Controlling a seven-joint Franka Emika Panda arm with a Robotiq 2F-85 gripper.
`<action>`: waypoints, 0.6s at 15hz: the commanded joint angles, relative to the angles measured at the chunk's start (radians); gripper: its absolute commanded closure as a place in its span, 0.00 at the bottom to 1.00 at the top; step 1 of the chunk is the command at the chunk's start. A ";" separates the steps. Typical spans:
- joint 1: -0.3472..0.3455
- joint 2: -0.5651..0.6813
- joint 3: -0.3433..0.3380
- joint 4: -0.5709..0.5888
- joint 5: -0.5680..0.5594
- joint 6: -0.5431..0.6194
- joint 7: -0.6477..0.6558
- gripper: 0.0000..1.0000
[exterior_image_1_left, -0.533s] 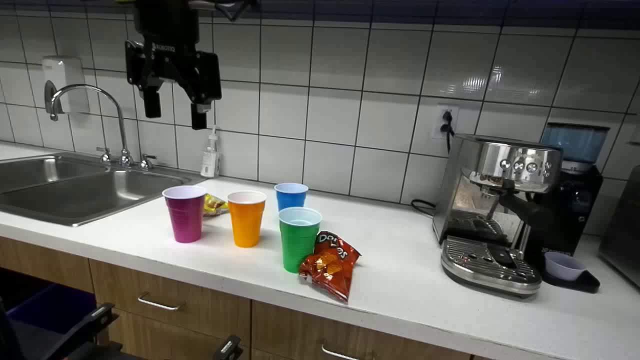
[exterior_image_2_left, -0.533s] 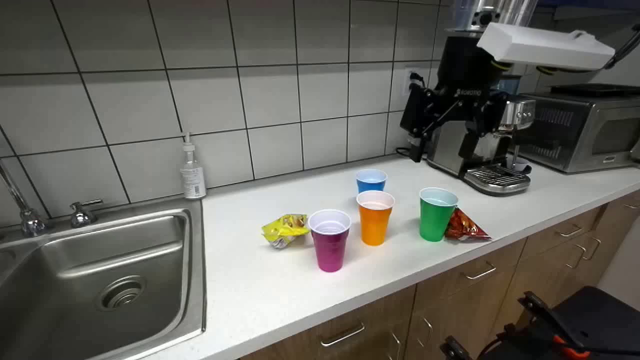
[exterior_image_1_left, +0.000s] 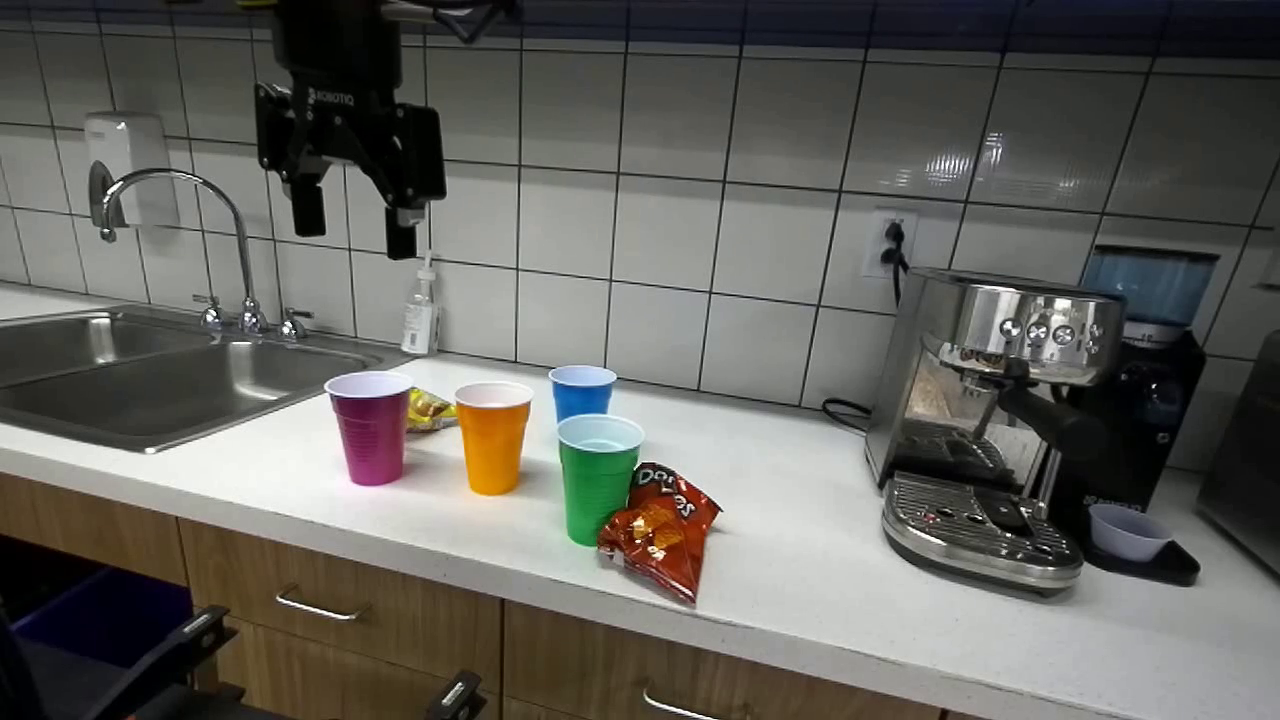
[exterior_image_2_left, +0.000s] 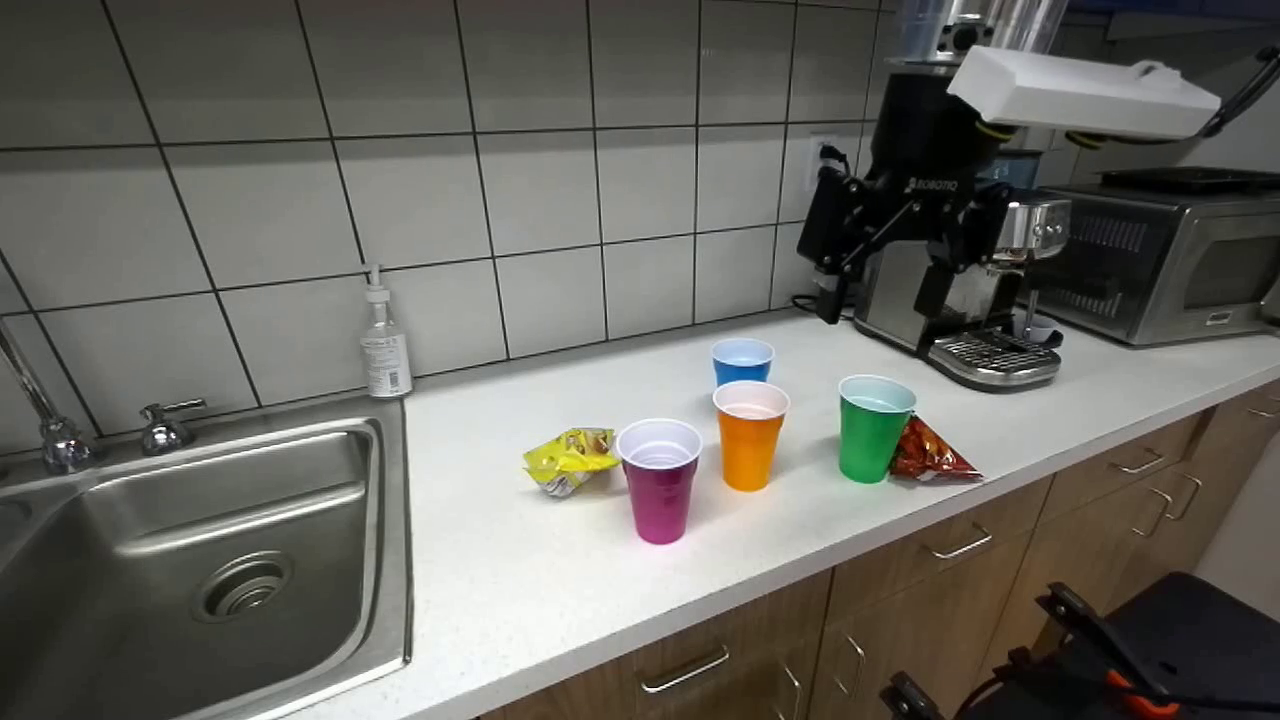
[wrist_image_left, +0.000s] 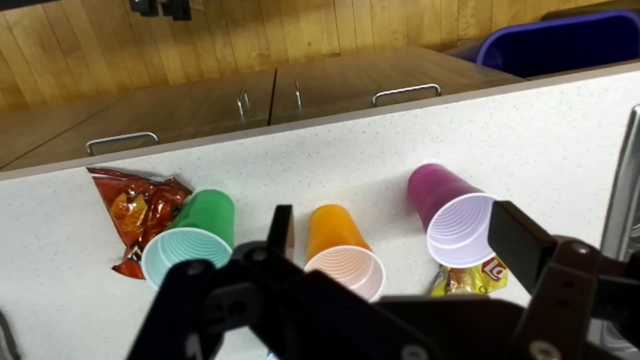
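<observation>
Tool (exterior_image_1_left: 355, 233) pointing down, fingers (exterior_image_1_left: 401, 240) spread wide, well above counter (exterior_image_1_left: 790, 520) bearing upright orange cup (exterior_image_1_left: 494, 445).

Glare is streaking the tiled wall (exterior_image_1_left: 670, 225), faint shadows are crossing the worktop (wrist_image_left: 320, 170), and the dark gripper (wrist_image_left: 392, 225) is looking blurred.

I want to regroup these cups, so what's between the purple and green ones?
The orange cup stands between the purple cup and the green cup, in both exterior views and the wrist view; the blue cup stands nearer the tiled wall.
</observation>
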 joint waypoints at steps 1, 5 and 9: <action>-0.032 0.027 0.013 0.003 -0.021 0.065 0.011 0.00; -0.063 0.074 0.014 0.004 -0.041 0.159 0.021 0.00; -0.096 0.130 0.015 0.004 -0.059 0.239 0.033 0.00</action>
